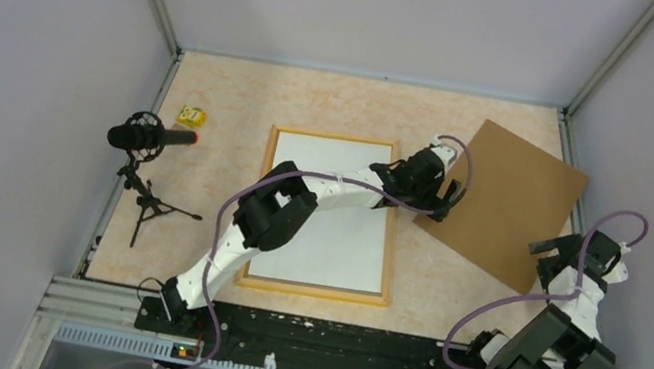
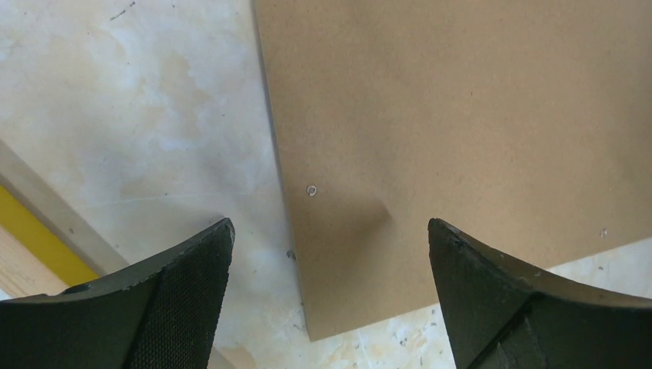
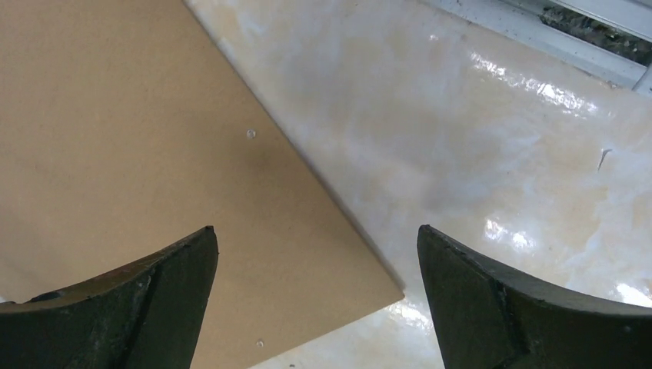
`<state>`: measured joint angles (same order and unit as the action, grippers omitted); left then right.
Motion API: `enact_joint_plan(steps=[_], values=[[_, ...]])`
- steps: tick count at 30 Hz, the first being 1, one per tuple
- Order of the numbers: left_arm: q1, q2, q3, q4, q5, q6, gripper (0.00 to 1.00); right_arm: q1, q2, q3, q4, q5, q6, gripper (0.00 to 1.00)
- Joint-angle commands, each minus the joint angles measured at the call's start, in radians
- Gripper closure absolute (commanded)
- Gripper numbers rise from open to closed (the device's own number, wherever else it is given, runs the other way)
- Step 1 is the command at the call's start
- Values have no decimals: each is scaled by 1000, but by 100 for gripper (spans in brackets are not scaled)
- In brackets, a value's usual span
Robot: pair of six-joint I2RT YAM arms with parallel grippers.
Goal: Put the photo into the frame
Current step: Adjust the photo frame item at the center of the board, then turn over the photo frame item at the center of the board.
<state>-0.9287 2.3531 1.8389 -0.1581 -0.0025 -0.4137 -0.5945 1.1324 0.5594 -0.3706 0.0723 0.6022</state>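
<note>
The frame (image 1: 257, 203), with a narrow yellow-orange border, lies flat at the table's middle. Inside it lies the photo (image 1: 342, 248), plain white side up; no print shows. My left arm reaches across the frame's far right corner. My left gripper (image 1: 448, 198) (image 2: 330, 238) hangs open over the left corner of the brown backing board (image 1: 513, 202) (image 2: 461, 115), holding nothing. The frame's yellow edge (image 2: 31, 231) shows at the left of the left wrist view. My right gripper (image 1: 545, 259) (image 3: 317, 242) stands open and empty above the near right corner of the backing board (image 3: 154, 154).
A black microphone on a small tripod (image 1: 148, 138) stands at the left, with a small yellow object (image 1: 191, 115) just beyond it. Grey walls enclose the table on three sides. A metal rail (image 1: 324, 352) runs along the near edge.
</note>
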Motion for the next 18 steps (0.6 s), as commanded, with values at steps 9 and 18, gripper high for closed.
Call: enact_joint_plan(steps=[9, 18], values=[[-3, 50, 51, -27, 120, -177, 3, -44, 127, -49, 196, -265, -60, 4], [28, 17, 34, 8, 348, -283, 6, -44, 167, -61, 239, -513, -104, 6]])
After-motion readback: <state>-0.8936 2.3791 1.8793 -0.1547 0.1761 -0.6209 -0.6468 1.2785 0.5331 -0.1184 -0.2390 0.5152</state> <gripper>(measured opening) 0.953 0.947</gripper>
